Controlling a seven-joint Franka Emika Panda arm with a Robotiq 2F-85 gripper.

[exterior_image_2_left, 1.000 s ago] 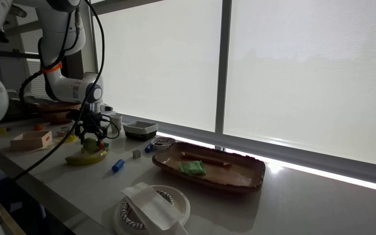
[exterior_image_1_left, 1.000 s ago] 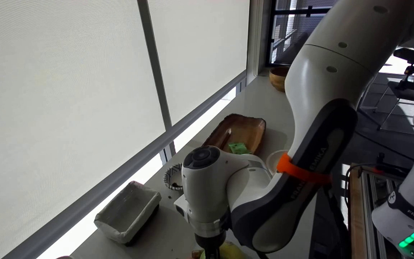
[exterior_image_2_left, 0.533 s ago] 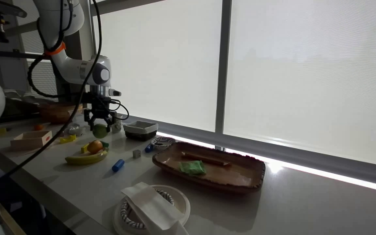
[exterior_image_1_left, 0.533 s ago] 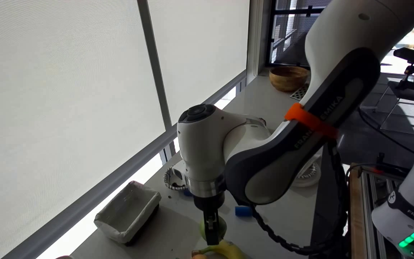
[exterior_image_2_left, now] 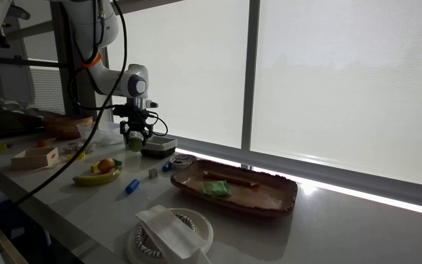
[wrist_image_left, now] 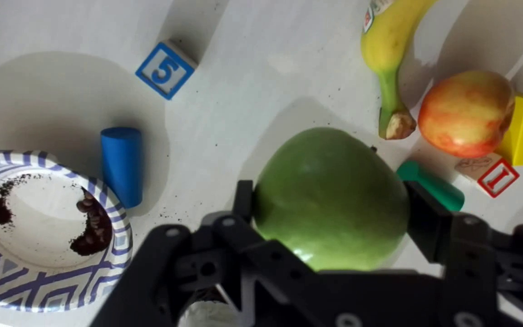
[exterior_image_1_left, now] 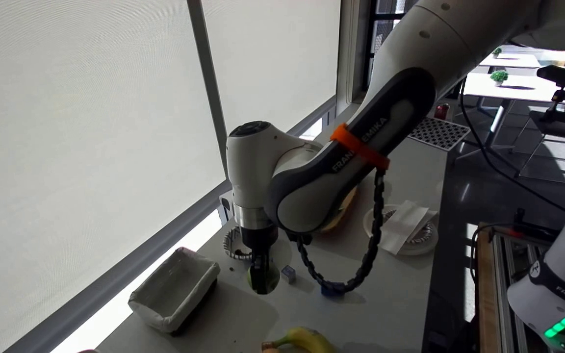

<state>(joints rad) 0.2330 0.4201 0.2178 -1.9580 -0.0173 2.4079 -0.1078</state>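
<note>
A rounded green fruit [wrist_image_left: 329, 209] sits between the fingers of my gripper [wrist_image_left: 331, 200], which is shut on it with a pad against each side. In both exterior views the fruit [exterior_image_1_left: 271, 280] hangs above the table, and my gripper [exterior_image_2_left: 135, 137] points down. Below and to one side lie a banana [wrist_image_left: 382, 50], a red-yellow fruit [wrist_image_left: 468, 113] and a green cylinder [wrist_image_left: 429, 185]. On the opposite side are a blue cylinder [wrist_image_left: 123, 168], a block marked 5 [wrist_image_left: 164, 70] and a patterned bowl [wrist_image_left: 39, 238] with dark crumbs. The far underside of the held fruit is hidden.
A cloth-lined basket [exterior_image_2_left: 156, 151] stands near the window, close to my gripper. The long wooden tray [exterior_image_2_left: 269, 196] bears a green packet [exterior_image_2_left: 216, 188]. A plate [exterior_image_2_left: 207, 238] with a napkin [exterior_image_2_left: 176, 234] and a small wooden box [exterior_image_2_left: 31, 159] also stand on the table.
My gripper has risen with the green fruit from beside the banana. It has moved away from the banana, toward the patterned bowl and the lined basket. Its hold looks the same.
</note>
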